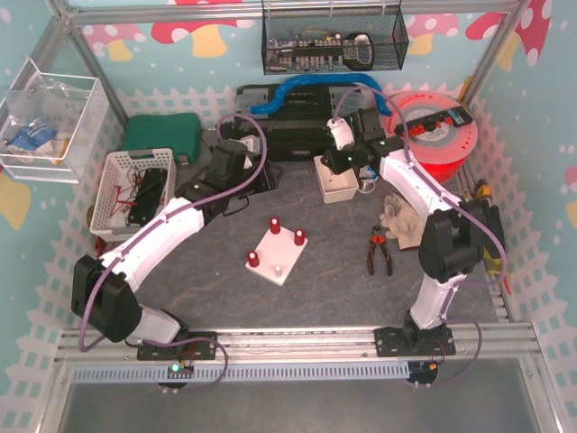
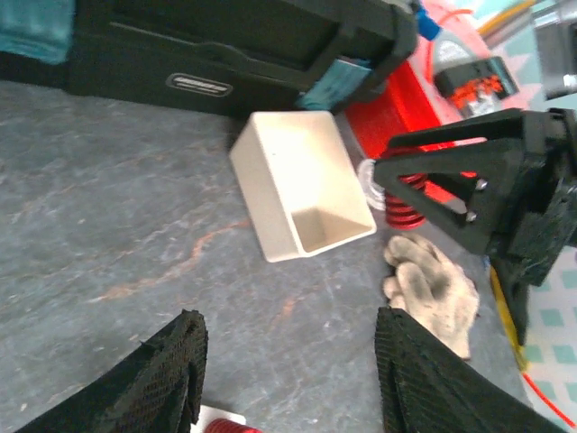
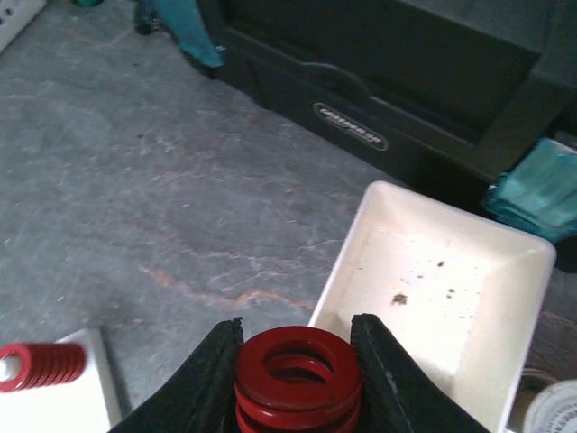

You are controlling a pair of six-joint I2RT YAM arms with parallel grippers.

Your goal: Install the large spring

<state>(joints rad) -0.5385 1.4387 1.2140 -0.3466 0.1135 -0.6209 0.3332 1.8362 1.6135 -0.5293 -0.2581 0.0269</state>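
Clenched upright in the jaws of the right gripper (image 3: pixel 296 338), the spring (image 3: pixel 297 392) sits right of and beyond the bare peg (image 1: pixel 279 269) on the plate (image 1: pixel 270 245).

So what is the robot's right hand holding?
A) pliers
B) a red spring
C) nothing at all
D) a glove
B: in the right wrist view, the right gripper has its two fingers closed on either side of a red spring.
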